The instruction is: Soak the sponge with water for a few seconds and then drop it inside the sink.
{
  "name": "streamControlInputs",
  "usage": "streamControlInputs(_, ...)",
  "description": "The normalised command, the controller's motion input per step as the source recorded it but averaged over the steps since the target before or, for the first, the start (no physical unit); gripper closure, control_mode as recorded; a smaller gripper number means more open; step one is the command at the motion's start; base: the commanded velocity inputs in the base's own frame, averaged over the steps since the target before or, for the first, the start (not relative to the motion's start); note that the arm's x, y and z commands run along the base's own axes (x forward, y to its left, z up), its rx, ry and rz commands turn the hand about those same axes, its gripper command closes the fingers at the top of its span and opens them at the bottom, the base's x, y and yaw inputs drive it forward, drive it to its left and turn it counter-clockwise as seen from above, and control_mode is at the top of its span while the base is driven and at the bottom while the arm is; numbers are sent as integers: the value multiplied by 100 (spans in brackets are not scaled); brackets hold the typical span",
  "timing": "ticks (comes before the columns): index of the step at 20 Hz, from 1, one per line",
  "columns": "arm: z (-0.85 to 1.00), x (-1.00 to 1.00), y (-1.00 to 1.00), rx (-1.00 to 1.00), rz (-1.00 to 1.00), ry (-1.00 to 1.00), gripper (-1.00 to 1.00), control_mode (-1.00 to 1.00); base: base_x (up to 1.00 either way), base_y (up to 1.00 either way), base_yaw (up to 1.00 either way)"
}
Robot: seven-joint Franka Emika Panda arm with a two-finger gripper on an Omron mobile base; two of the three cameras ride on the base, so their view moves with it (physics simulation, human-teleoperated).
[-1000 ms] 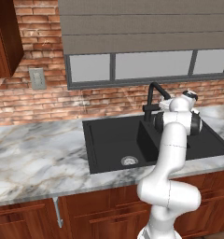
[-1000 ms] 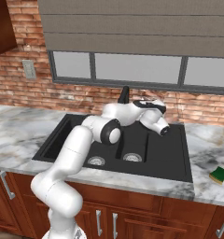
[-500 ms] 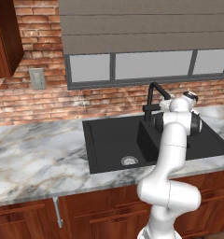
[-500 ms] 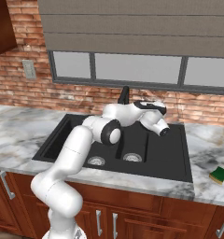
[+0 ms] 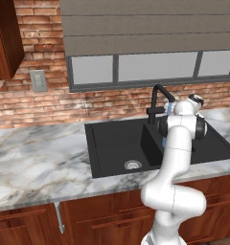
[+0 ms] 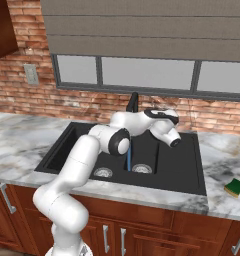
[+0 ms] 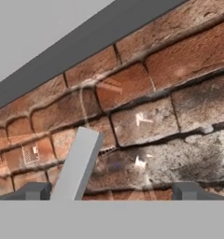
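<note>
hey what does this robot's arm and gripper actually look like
The arm is glossy white, built of rounded tube-like segments with dark round caps at the joints. No loose cables or markings show on it. The gripper ends in two small dark grey blocky tips, seen in the hand view; its jaws are open.

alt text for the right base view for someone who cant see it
A white robot arm reaches over a black double-basin sink set in a marble counter, while a thin blue stream of water runs into it. A yellow and green sponge lies on the counter right of the sink, below a brick wall and window.
</note>
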Motion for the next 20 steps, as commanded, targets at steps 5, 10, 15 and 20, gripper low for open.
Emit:
streamControlInputs(5, -28, 0, -37, 4, -3, 0, -100, -100, 0, 0, 0)
streamControlInputs(10, 0, 0, -29, 4, -1, 0, -100, -100, 0, 0, 0)
streamControlInputs(15, 8, 0, -23, 7, 0, -1, -100, -100, 0, 0, 0)
streamControlInputs(20, 9, 0, -26, 11, 0, -1, -100, -100, 0, 0, 0)
